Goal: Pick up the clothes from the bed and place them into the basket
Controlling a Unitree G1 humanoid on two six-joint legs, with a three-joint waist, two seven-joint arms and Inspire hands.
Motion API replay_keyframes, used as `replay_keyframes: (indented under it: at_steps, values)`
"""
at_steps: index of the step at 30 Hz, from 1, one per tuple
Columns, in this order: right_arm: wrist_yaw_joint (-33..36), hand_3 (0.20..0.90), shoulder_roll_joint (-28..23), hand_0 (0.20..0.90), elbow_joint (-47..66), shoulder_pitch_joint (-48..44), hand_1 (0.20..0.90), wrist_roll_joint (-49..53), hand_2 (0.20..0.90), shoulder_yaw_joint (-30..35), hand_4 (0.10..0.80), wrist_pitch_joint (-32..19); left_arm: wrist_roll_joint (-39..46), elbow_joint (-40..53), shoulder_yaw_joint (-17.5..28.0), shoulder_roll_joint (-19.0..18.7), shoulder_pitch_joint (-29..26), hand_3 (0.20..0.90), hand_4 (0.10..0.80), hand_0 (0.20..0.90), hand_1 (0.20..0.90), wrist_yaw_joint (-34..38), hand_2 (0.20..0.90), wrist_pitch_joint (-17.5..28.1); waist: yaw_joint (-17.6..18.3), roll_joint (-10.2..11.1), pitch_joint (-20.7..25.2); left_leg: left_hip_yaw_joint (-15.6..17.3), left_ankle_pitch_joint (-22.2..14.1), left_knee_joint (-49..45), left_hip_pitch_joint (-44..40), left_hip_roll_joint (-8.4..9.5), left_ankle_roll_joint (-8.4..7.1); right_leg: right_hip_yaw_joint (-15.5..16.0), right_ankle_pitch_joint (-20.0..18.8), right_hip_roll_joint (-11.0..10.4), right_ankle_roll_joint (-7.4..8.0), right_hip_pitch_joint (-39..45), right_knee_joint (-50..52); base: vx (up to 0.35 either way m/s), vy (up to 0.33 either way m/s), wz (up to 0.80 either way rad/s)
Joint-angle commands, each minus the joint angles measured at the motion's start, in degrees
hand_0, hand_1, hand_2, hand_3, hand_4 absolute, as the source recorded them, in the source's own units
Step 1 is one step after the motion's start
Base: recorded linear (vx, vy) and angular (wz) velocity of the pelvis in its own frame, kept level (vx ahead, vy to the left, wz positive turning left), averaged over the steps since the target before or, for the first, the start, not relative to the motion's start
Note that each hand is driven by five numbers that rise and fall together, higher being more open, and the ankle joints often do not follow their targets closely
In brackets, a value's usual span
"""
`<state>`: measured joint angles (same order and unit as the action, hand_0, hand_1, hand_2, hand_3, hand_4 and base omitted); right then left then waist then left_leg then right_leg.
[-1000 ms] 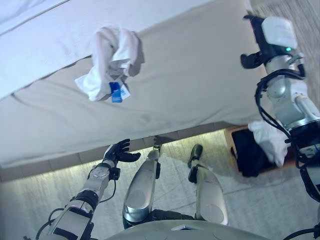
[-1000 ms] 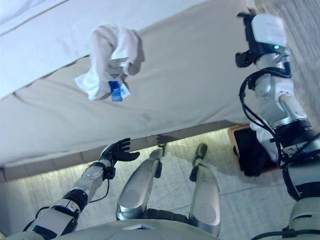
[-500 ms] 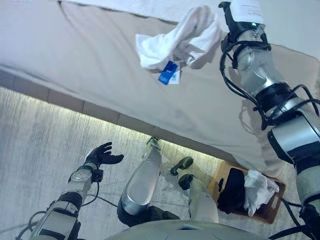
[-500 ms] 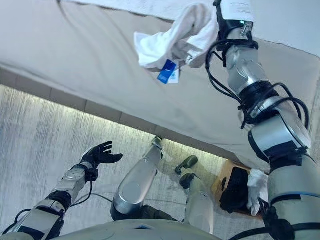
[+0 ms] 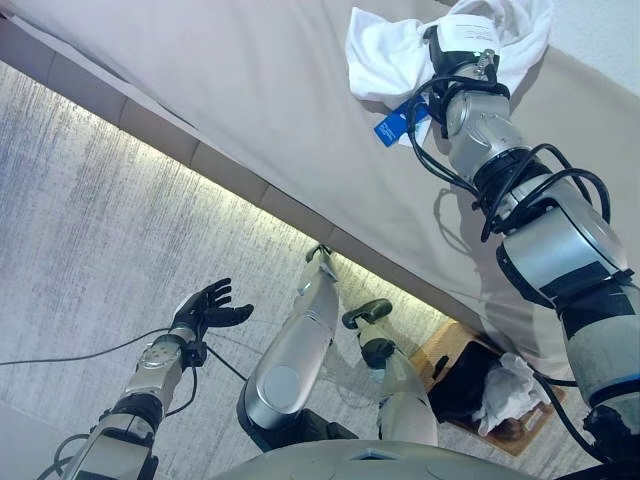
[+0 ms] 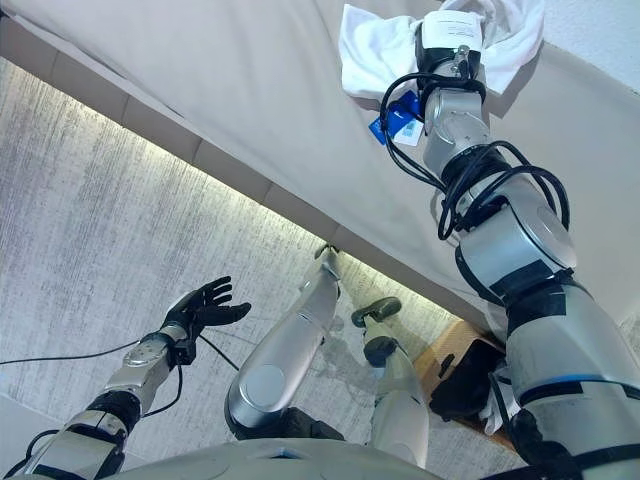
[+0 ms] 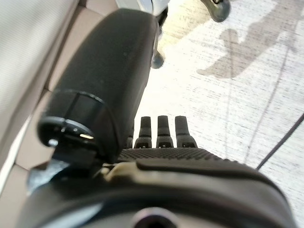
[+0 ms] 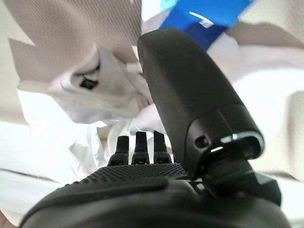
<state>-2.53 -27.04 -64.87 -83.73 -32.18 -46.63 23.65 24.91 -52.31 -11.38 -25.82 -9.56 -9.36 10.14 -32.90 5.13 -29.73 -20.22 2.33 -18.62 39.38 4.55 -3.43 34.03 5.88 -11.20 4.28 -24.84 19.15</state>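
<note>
right hand (image 8: 142, 147): over white garment (image 5: 385, 50) on bed (image 5: 250, 90), fingers reaching into the cloth, tips hidden, grasp unclear | left hand (image 5: 208, 308): fingers loose, low above floor | basket (image 5: 525, 430): beside bed, holds clothes

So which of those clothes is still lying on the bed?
The white garment with the blue tag, under the right hand. The dark garment and other white one are already in the basket.

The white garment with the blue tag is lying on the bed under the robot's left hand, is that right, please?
Not quite: the right hand is over the white garment on the bed, as both eye views show. The left hand hangs open above the floor.
</note>
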Motion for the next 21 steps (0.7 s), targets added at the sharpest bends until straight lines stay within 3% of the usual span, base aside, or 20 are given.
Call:
replay_keyframes:
  at_steps: [1,2,3,4,9,14,19,21]
  values:
    - [-11.40,0.900,-1.54,0.900,-1.73,-6.77,0.900,-4.05,0.900,-5.97,0.800,6.72,2.16,-1.72,0.60,-4.13,5.44,0.900,0.800,0.900,0.900,-1.82,0.900,2.47,-2.80,-1.14,-0.06,3.02,1.26,6.24,-3.14,1.07,5.09,2.15,-1.66,-1.29,1.23,2.84,4.99,0.011,-0.032,0.04]
    - [-13.17,0.900,-1.50,0.900,-2.27,-6.95,0.900,-4.57,0.900,-6.40,0.800,6.91,2.16,-1.67,0.75,-4.31,5.60,0.900,0.800,0.900,0.900,-2.05,0.900,2.70,-2.89,-1.18,-0.06,2.91,1.26,6.05,-2.84,1.12,5.09,2.36,-1.57,-1.28,1.20,2.63,5.23,0.009,-0.033,0.05]
    - [-14.63,0.329,-1.48,0.411,-3.01,-7.25,0.411,-5.00,0.411,-7.16,0.229,6.60,1.95,-1.64,1.23,-4.71,5.90,0.900,0.800,0.900,0.900,-2.53,0.900,2.99,-3.16,-1.34,-0.06,2.69,1.36,5.84,-2.33,1.15,5.14,2.87,-1.33,-1.23,1.16,2.20,5.74,0.008,-0.053,0.04]
    - [-11.89,0.200,-1.56,0.300,-3.18,-7.48,0.300,-3.24,0.300,-7.62,0.100,6.24,2.02,-1.27,1.34,-5.25,6.10,0.900,0.800,0.900,0.900,-2.68,0.900,2.91,-3.18,-1.44,-0.06,2.54,1.48,5.66,-1.87,1.07,5.07,3.15,-1.25,-1.05,1.31,1.89,5.75,0.007,-0.052,0.05]
    - [4.68,0.200,-1.81,0.300,-1.88,-9.01,0.300,5.00,0.300,-5.44,0.100,2.75,2.20,-0.92,1.17,-5.28,7.02,0.900,0.800,0.900,0.900,-1.63,0.900,3.85,-2.15,-1.18,-0.06,2.52,1.20,4.91,-0.94,0.73,4.64,2.30,-1.80,0.30,1.22,1.04,4.68,-0.034,-0.069,-0.01]
    - [22.94,0.200,-7.72,0.300,8.13,-8.73,0.300,13.67,0.300,-2.43,0.100,-2.76,0.62,-1.91,1.81,-4.72,7.78,0.900,0.800,0.900,0.900,2.62,0.900,3.53,1.82,2.85,-0.06,4.81,-2.02,4.39,-5.94,-1.09,3.99,-1.85,-3.80,2.66,1.03,5.33,-0.62,-0.066,-0.105,-0.25]
    - [30.53,0.200,-16.18,0.300,17.74,-6.91,0.300,20.78,0.300,3.11,0.100,-5.60,-3.39,-2.25,2.69,-5.21,6.48,0.900,0.800,0.900,0.900,5.83,0.900,0.65,5.23,5.28,-0.06,9.00,-2.90,8.62,-17.12,-3.01,3.69,-7.90,-4.36,3.76,0.97,14.42,-5.55,0.023,-0.140,-0.47]
    - [29.82,0.200,-20.76,0.300,21.15,-5.34,0.300,22.51,0.300,5.59,0.100,-6.36,-5.85,-2.90,1.15,-5.86,6.33,0.900,0.800,0.900,0.900,6.73,0.900,-0.88,7.95,5.84,2.93,10.65,-3.03,11.67,-22.80,-3.57,3.56,-11.43,-3.91,4.88,0.92,19.02,-9.23,0.157,-0.165,-0.36]
